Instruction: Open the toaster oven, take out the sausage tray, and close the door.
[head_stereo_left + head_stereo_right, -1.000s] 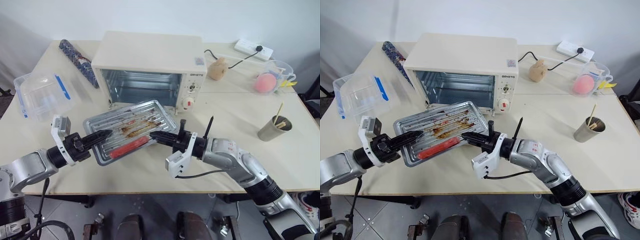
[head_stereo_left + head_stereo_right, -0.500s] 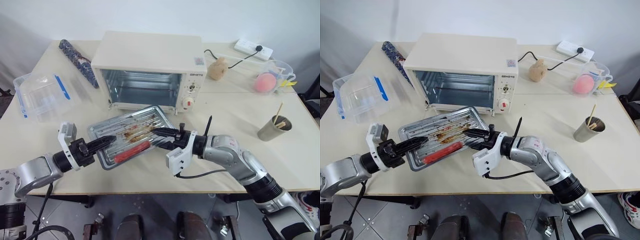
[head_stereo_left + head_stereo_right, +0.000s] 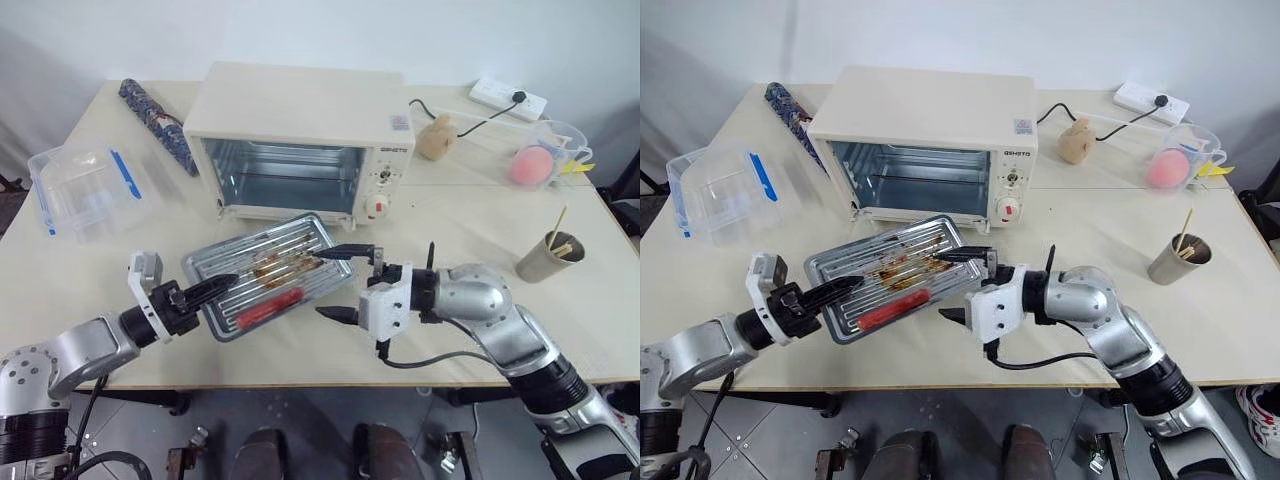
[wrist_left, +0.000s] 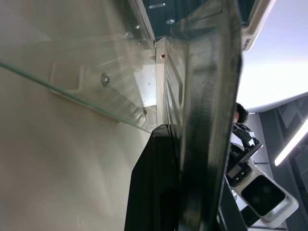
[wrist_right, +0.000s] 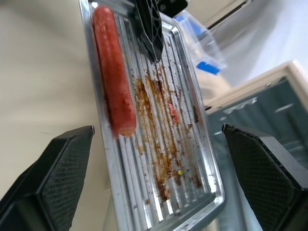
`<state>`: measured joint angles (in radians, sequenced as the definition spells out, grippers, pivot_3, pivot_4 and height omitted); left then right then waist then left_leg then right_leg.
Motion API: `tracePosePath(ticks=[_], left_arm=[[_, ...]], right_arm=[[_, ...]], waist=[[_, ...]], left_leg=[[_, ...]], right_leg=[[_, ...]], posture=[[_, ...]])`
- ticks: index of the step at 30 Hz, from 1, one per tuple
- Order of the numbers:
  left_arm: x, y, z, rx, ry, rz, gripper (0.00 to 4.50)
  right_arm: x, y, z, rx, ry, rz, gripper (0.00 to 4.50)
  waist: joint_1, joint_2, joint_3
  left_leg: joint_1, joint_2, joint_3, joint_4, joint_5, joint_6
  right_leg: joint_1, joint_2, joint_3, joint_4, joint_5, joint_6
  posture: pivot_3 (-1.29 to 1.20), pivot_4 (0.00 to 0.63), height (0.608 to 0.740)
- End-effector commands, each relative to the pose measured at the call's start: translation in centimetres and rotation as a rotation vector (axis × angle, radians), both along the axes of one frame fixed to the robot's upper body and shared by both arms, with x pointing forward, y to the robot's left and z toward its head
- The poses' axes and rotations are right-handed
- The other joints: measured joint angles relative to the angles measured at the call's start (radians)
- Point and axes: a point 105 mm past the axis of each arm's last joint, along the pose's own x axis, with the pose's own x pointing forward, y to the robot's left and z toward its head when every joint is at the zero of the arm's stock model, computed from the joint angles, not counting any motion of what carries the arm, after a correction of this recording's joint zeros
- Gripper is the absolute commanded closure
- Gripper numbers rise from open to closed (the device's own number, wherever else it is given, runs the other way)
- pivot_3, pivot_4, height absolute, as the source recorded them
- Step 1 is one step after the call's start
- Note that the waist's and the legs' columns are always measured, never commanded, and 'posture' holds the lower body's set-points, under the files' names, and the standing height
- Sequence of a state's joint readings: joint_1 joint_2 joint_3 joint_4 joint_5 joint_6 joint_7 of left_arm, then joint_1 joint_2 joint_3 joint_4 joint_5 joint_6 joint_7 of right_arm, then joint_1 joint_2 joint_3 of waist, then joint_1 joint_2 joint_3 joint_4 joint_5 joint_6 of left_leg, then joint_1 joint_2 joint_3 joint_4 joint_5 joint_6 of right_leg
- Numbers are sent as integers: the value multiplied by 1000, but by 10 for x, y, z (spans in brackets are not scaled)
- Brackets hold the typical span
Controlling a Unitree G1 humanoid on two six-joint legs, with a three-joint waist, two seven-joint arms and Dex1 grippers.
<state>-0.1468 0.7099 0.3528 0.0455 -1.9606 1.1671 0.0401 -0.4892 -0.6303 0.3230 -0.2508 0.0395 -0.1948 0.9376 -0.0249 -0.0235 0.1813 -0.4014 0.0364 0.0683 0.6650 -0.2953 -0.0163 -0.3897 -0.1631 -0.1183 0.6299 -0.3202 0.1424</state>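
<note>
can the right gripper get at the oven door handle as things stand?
Probably not directly. The tray, held at its left end by the left gripper, sits over the lowered door, between the open right gripper and the oven. The handle is hidden beneath it.

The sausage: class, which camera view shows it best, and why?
The right wrist view: the sausage lies large and whole on the sausage tray. Both eye views show it as a small red strip on that tray. The left wrist view shows the tray edge-on, hiding the sausage.
</note>
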Motion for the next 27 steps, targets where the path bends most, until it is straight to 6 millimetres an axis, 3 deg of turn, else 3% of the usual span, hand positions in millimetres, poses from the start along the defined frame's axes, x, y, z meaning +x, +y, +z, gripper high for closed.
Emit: tracePosePath(ticks=[1,5,15,27], left_arm=[[-5,1,7,-5,-42,17,4500],[-9,6,10,-26,-74,84,4500],[-35,29,14,-110,-149,377,4500],[-81,83,13,-115,-181,736,4500]], right_arm=[[-10,-15,11,53,143,17,42],[-10,-40,-4,43,299,-30,42],[23,-78,-19,73,336,-218,42],[43,-79,-31,84,357,-235,42]], waist=[[0,0,0],[3,0,0],[1,0,0],[24,1,0]], left_leg=[[0,0,0,0,0,0],[0,0,0,0,0,1],[2,0,2,0,-1,2],[11,0,4,-1,-3,5]], right_leg=[[0,0,0,0,0,0],[0,0,0,-1,0,0],[4,0,0,-3,0,0],[15,0,2,-11,0,-1]], posture=[[0,150,740],[0,150,740],[0,150,740],[0,150,740]])
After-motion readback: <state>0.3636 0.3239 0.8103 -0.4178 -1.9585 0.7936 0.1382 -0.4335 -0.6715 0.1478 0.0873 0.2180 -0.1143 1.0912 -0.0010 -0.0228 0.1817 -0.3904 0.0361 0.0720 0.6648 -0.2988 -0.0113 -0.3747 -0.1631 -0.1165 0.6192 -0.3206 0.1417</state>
